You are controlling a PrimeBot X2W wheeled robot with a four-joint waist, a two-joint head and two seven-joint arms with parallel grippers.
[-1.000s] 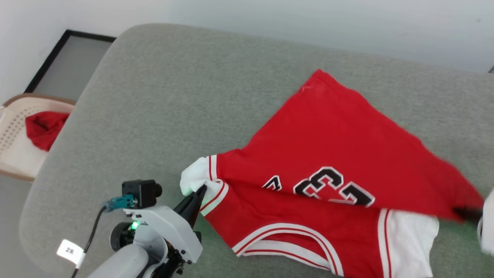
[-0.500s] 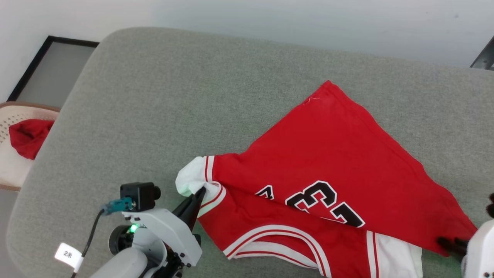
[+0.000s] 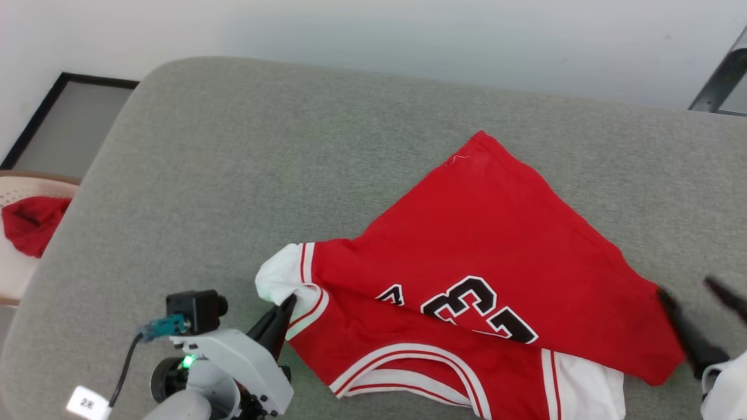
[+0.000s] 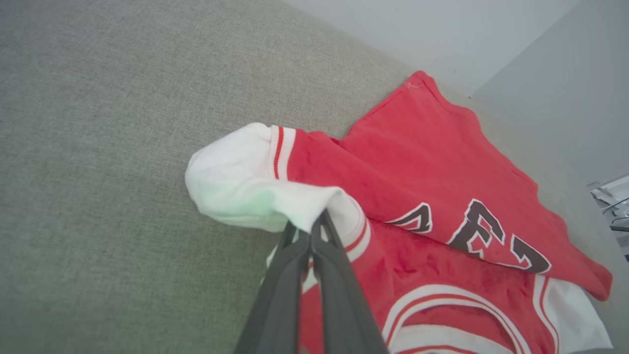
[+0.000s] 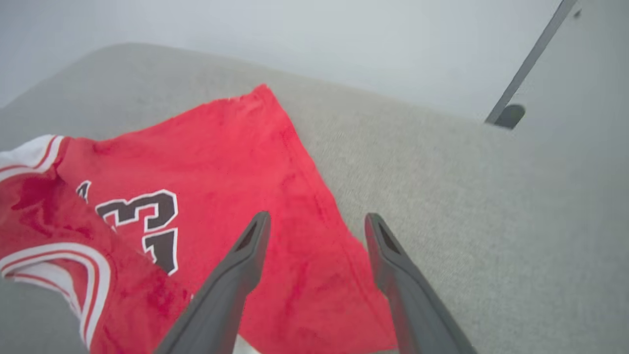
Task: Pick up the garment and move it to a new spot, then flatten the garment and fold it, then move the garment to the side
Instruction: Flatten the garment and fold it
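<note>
left claw [image 4: 311, 227] pinching white sleeve [image 4: 241, 189], red garment [image 4: 427, 162], grey cushion [image 4: 98, 123]

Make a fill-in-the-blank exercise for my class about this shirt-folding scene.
The left gripper is shut on the garment's white ____.
The right gripper stands ____, holding nothing.
The garment's numerals are ____ with white outlines.
Missing words: sleeve; open; black.
</note>
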